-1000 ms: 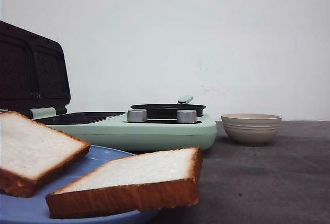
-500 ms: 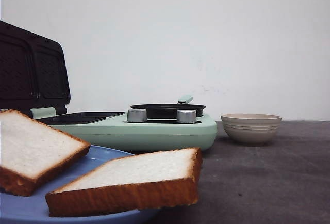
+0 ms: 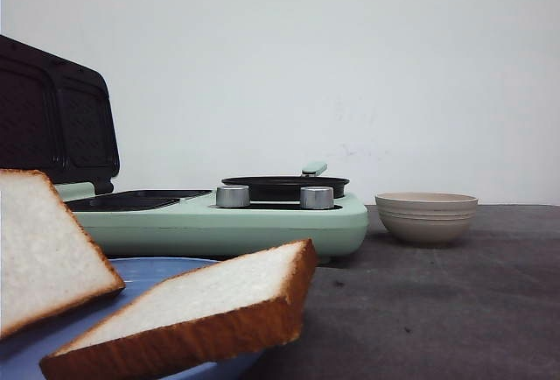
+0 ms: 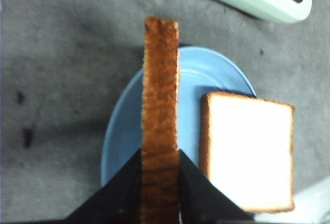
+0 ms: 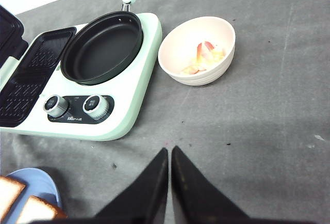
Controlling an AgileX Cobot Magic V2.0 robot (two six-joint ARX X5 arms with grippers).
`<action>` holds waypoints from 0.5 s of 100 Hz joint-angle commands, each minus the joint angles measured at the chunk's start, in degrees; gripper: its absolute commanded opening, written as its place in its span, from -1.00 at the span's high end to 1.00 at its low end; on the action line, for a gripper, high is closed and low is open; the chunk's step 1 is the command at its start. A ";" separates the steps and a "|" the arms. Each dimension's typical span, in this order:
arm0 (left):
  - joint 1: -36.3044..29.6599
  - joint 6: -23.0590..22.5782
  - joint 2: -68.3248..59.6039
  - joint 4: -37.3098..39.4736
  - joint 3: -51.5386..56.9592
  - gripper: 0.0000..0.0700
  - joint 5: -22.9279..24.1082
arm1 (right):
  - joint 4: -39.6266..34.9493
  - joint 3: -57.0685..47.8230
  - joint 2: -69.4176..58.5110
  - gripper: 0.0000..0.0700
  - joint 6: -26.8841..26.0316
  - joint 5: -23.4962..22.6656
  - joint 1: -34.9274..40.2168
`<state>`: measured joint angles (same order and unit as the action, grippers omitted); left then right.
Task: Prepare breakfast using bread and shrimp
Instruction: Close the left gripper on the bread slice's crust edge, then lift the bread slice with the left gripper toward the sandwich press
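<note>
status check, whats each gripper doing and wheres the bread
Left gripper shut on one slice, lifted over plate. Second slice flat on plate. Right gripper shut, empty, hanging over table. Press plate open, nothing blocking.

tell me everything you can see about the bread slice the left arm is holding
The held slice is square white sandwich bread with a soft white face and a golden-brown crust. The left pincer is shut on it, a black finger pressed against each face, so the left wrist view shows it edge-on, crust toward the camera. It hangs tilted above the blue plate, apparently lifted clear of it. The second slice lies flat on the plate beside it, not touching.
</note>
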<state>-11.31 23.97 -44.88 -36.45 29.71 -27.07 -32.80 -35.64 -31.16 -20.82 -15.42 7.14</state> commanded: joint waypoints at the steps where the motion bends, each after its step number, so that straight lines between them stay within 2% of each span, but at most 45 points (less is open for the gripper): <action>1: -0.11 0.28 0.22 0.61 0.66 1.00 0.81 | 0.55 -0.96 -0.17 0.99 0.26 -0.22 0.24; 50: -0.13 0.31 6.05 7.28 0.66 0.99 5.53 | 0.55 -0.96 -0.17 0.99 0.26 -0.22 0.24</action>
<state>-11.31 24.03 -39.07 -30.70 29.71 -22.17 -32.80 -35.64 -31.16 -20.82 -15.42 7.14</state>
